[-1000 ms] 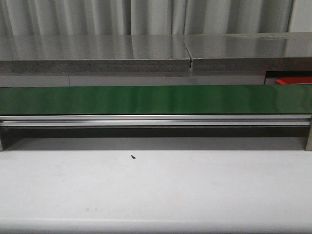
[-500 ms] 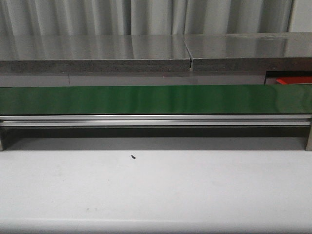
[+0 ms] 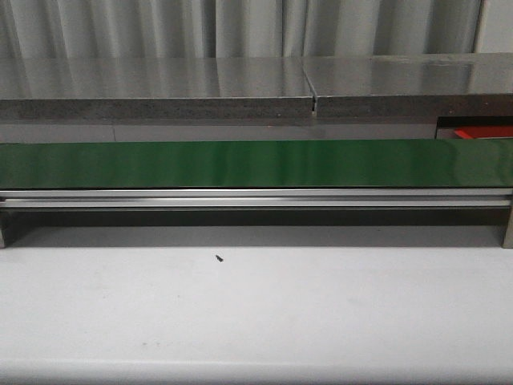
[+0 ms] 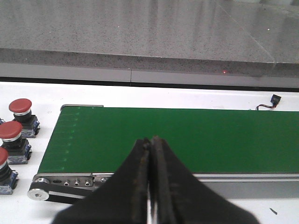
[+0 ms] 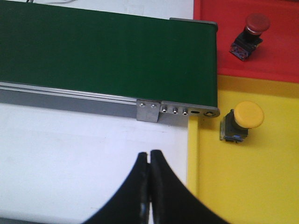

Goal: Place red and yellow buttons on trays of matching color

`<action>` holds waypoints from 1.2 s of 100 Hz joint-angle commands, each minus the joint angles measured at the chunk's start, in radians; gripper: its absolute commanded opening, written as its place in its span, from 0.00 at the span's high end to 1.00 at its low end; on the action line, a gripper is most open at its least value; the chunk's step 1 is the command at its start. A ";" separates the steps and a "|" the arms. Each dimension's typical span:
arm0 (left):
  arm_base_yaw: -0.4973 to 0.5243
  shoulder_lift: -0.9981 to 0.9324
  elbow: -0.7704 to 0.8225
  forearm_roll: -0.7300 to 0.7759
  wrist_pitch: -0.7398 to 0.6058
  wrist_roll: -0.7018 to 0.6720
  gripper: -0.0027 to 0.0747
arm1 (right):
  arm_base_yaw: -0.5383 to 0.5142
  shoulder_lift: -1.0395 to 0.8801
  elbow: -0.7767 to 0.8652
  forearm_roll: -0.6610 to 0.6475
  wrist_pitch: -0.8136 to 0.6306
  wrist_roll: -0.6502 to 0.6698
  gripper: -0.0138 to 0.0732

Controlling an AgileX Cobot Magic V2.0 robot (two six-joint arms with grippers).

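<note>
In the left wrist view my left gripper (image 4: pixel 150 140) is shut and empty above the near edge of the green conveyor belt (image 4: pixel 168 135). Three red buttons stand on the white table beside the belt's end, the farthest (image 4: pixel 21 109), the middle one (image 4: pixel 11 135) and the nearest (image 4: pixel 3 165). In the right wrist view my right gripper (image 5: pixel 149 154) is shut and empty over the white table. A red button (image 5: pixel 252 33) lies on the red tray (image 5: pixel 280 51). A yellow button (image 5: pixel 244 119) lies on the yellow tray (image 5: pixel 252 177).
The green belt (image 3: pixel 256 163) spans the front view on an aluminium frame (image 3: pixel 256 198). A grey stone ledge (image 3: pixel 160 88) runs behind it. A corner of the red tray (image 3: pixel 485 131) shows at the far right. A small dark speck (image 3: pixel 219 258) lies on the white table.
</note>
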 commanded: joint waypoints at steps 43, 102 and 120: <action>-0.009 0.006 -0.027 -0.016 -0.080 -0.006 0.07 | -0.001 -0.008 -0.025 0.000 -0.049 -0.007 0.92; 0.426 0.432 -0.505 -0.022 0.273 -0.118 0.12 | -0.001 -0.008 -0.025 0.000 -0.049 -0.007 0.92; 0.498 0.610 -0.587 -0.022 0.284 -0.111 0.12 | -0.001 -0.008 -0.025 0.000 -0.049 -0.007 0.92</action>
